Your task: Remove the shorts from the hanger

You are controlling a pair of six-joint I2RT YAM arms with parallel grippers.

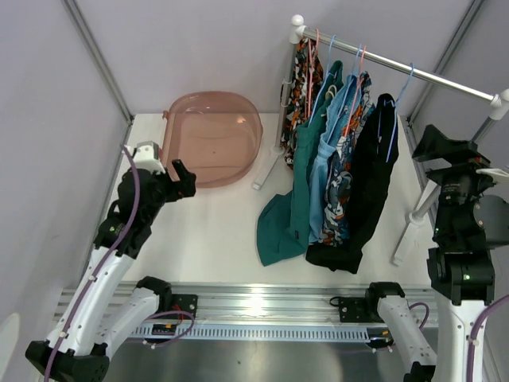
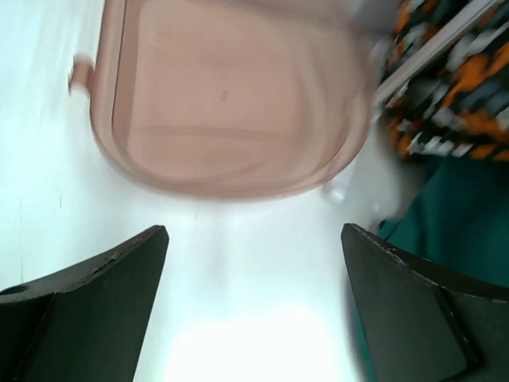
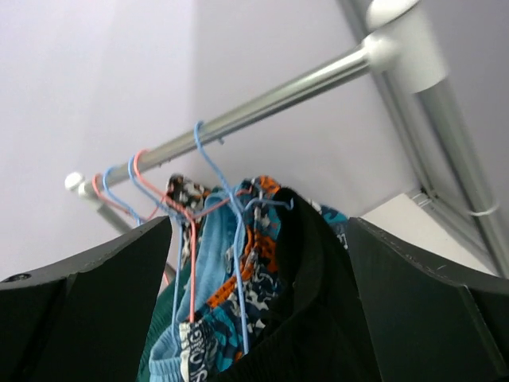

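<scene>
Several shorts hang on wire hangers from a metal rail (image 1: 429, 73): camouflage shorts (image 1: 305, 83) at the left end, teal shorts (image 1: 296, 199), light blue shorts (image 1: 326, 159), patterned shorts (image 1: 343, 171) and black shorts (image 1: 370, 179) at the right. My right gripper (image 1: 445, 147) is open, raised just right of the black shorts (image 3: 350, 318), which show between its fingers below a blue hanger (image 3: 231, 207). My left gripper (image 1: 181, 179) is open and empty, well above the table near the pink tub (image 1: 213, 135). The tub (image 2: 231, 95) also shows in the left wrist view.
The rack's white legs (image 1: 266, 167) stand on the white table (image 1: 215, 231); another leg (image 1: 413, 215) is at the right. Grey walls close in on the left, back and right. The teal shorts (image 2: 453, 215) and camouflage shorts (image 2: 453, 87) show right of the left gripper.
</scene>
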